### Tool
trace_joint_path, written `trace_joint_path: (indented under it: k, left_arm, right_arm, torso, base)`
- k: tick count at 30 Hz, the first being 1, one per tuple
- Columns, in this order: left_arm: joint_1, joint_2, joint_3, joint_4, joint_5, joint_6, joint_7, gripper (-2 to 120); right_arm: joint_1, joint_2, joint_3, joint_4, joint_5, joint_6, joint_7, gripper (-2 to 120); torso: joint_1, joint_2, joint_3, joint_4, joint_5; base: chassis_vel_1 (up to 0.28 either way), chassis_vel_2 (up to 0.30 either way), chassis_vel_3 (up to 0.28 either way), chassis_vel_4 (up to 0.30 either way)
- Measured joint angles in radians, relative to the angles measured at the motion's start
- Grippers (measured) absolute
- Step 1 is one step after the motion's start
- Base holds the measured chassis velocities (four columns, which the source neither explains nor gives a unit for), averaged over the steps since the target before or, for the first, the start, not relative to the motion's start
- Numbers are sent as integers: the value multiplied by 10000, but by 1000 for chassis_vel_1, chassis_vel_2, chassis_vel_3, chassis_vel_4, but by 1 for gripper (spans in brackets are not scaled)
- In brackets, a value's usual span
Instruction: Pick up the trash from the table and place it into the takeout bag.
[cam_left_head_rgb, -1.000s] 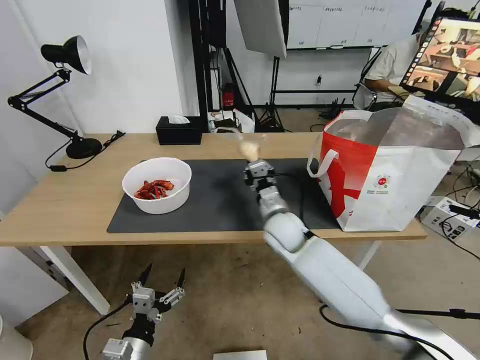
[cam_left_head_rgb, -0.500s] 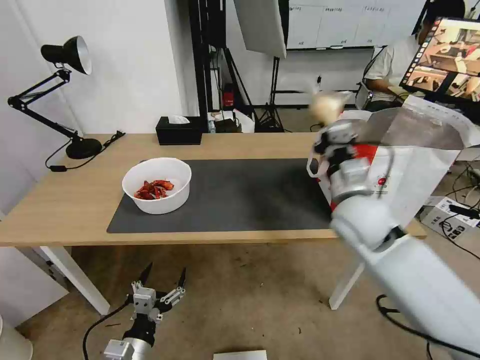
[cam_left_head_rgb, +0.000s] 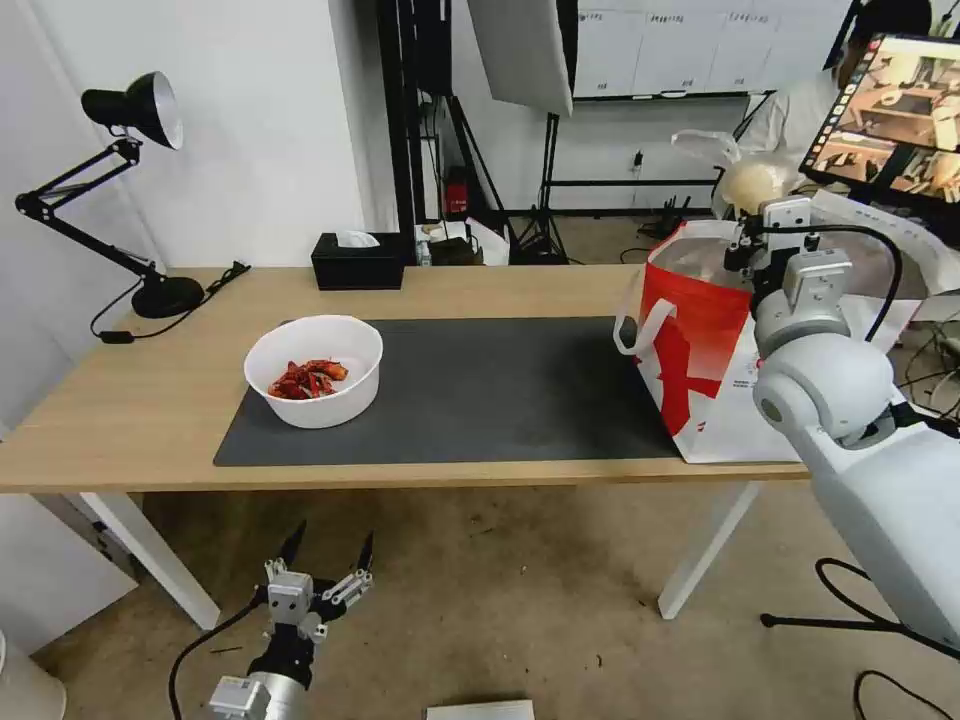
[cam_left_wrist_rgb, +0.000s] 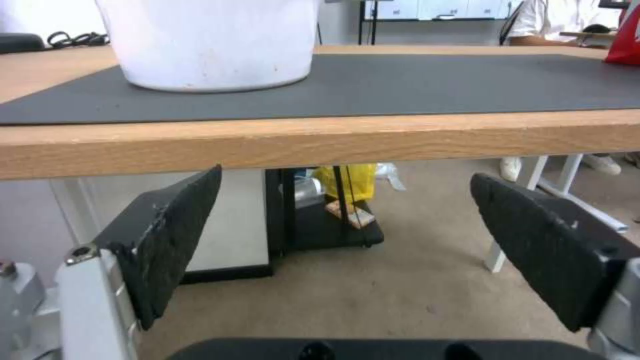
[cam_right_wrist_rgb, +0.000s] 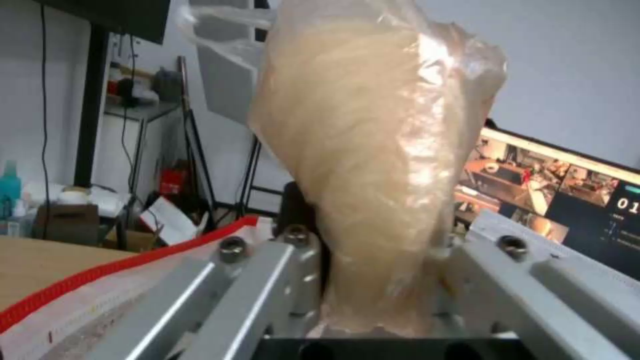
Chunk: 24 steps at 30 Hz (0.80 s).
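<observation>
The right gripper (cam_left_head_rgb: 762, 212) is hovering over the open mouth of the takeout bag (cam_left_head_rgb: 700, 340), which is standing at the right end of the table (cam_left_head_rgb: 150, 400), partly on the mat (cam_left_head_rgb: 480, 390) and close to the front edge. Its fingers are pinching the clear bag with the beige lump (cam_left_head_rgb: 745, 180) by its lower part, so the bulk of it is sticking up above the fingers rather than hanging below; in the right wrist view the clear bag (cam_right_wrist_rgb: 380, 175) is wedged between the two metal fingers (cam_right_wrist_rgb: 260, 280), with the red rim of the takeout bag just beneath. Holding it over the foil-lined opening looks like preparation for a drop, since a release from here should land inside, though how squarely it is centred over the opening is hard to judge from this angle.

The bowl (cam_left_head_rgb: 314, 370) with red scraps is sitting on the left part of the mat, near its left edge, well apart from the takeout bag and not yet collected.

The left gripper (cam_left_head_rgb: 325, 578) is waiting just short of the front edge of the table, fingers spread wide and holding nothing; its wrist view is looking at the table edge with the bowl (cam_left_wrist_rgb: 210, 45) above it.
</observation>
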Motion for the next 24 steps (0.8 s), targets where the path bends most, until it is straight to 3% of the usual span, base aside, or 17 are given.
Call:
trace_joint_path:
  k: [18, 24]
  left_arm:
    - [76, 32, -90, -221, -107, -46, 89, 100]
    - [147, 34, -135, -312, -107, -42, 90, 100]
  right_arm:
    - [-307, -57, 6, 142, 231, -85, 196, 86]
    - [-354, -57, 6, 184, 242, -96, 198, 99]
  torso:
    - [0, 0, 0, 0, -1]
    - [0, 0, 0, 0, -1]
  base:
    - [0, 0, 0, 0]
    - [0, 0, 0, 0]
